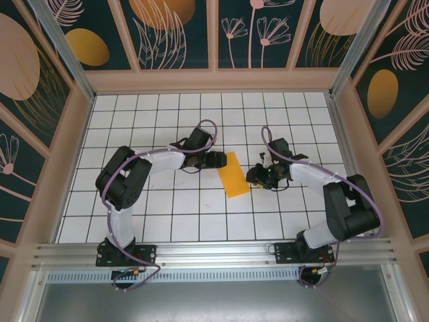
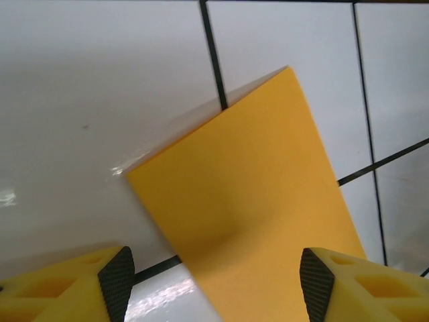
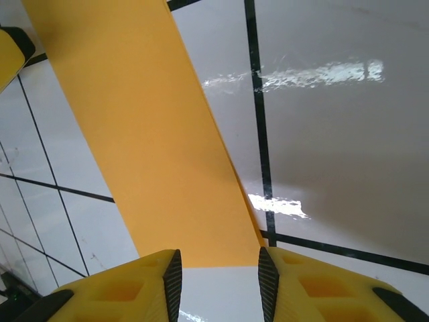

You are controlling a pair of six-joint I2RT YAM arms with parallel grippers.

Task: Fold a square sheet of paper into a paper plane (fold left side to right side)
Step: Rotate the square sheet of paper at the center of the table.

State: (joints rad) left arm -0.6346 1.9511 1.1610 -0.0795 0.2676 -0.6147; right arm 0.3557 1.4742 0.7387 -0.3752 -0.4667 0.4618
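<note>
Both arms bend inward, left hand (image 1: 220, 159) and right hand (image 1: 254, 178) with fingers parted.

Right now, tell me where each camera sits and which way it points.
Top external: above and behind the arms, looking down at the tiled table; left gripper and right gripper show.
Left wrist: on the left arm, low, facing the folded paper; its fingers frame the bottom.
Right wrist: low, looking along the same paper; its fingers show.
All three share the paper.
</note>
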